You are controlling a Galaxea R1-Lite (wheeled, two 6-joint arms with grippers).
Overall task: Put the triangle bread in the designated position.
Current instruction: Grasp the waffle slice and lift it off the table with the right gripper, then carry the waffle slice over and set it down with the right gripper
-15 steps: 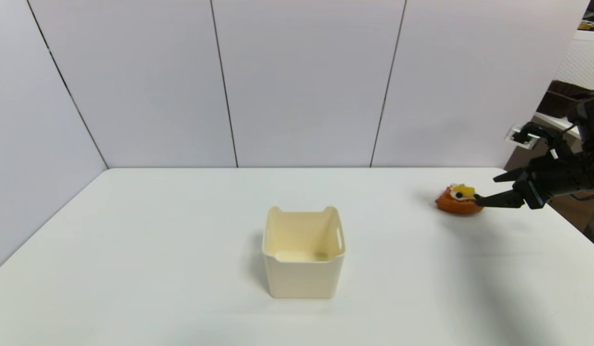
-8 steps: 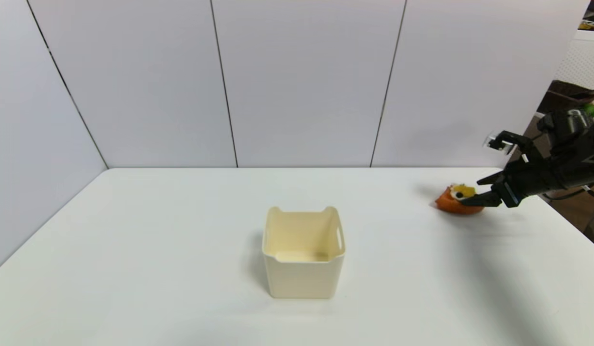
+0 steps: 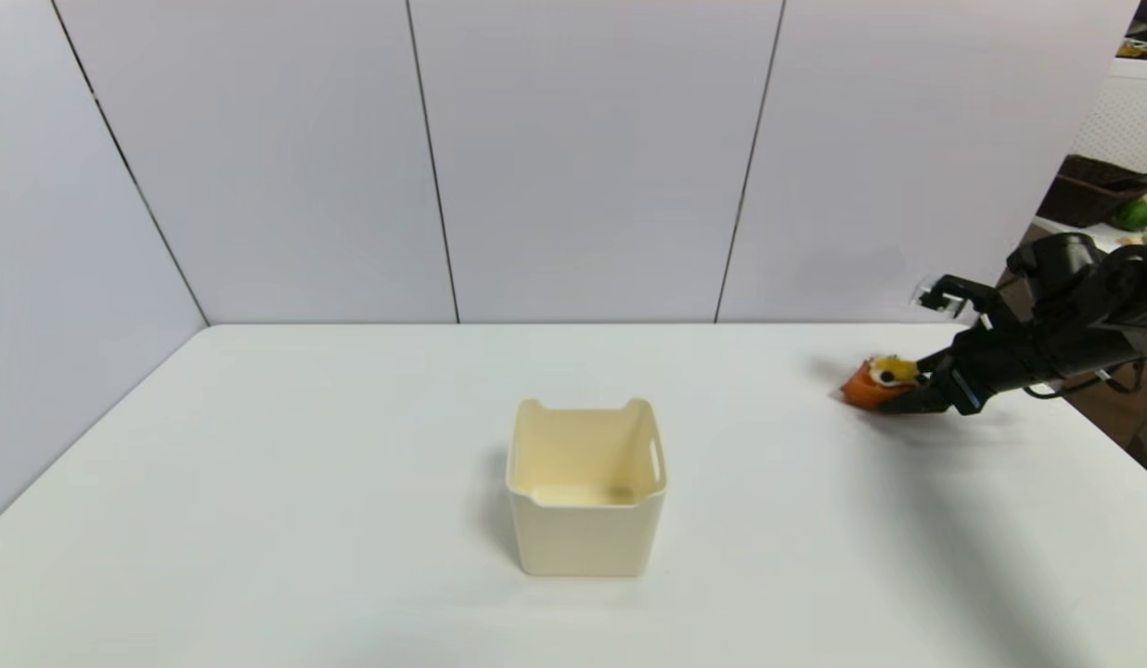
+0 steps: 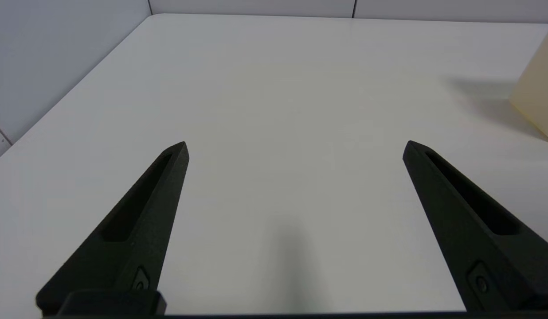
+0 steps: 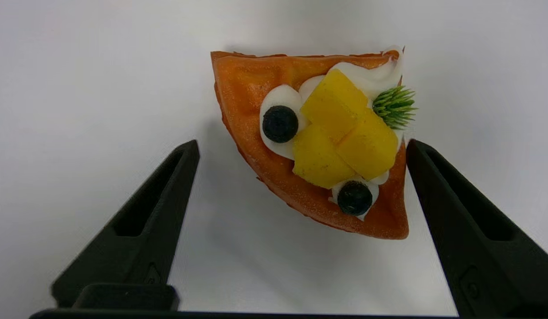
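Note:
The triangle bread (image 3: 869, 387) lies flat on the white table at the far right, an orange-brown wedge with cream, yellow fruit, dark berries and a green sprig. My right gripper (image 3: 903, 388) is down at it, open. In the right wrist view the bread (image 5: 252, 88) sits between the two spread fingers of the right gripper (image 5: 300, 145), one fingertip (image 5: 413, 153) close to its edge. Nothing on the tabletop marks the designated position. My left gripper (image 4: 295, 145) is open over bare table and is outside the head view.
A cream box (image 3: 586, 482) stands open-topped at the table's middle, and its corner (image 4: 538, 93) shows in the left wrist view. The table's right edge (image 3: 1084, 417) runs just beyond the bread. Grey wall panels close the back and left.
My right gripper has moved left and down over the bread, so its fingers now straddle the wedge. The bread has stayed in place.

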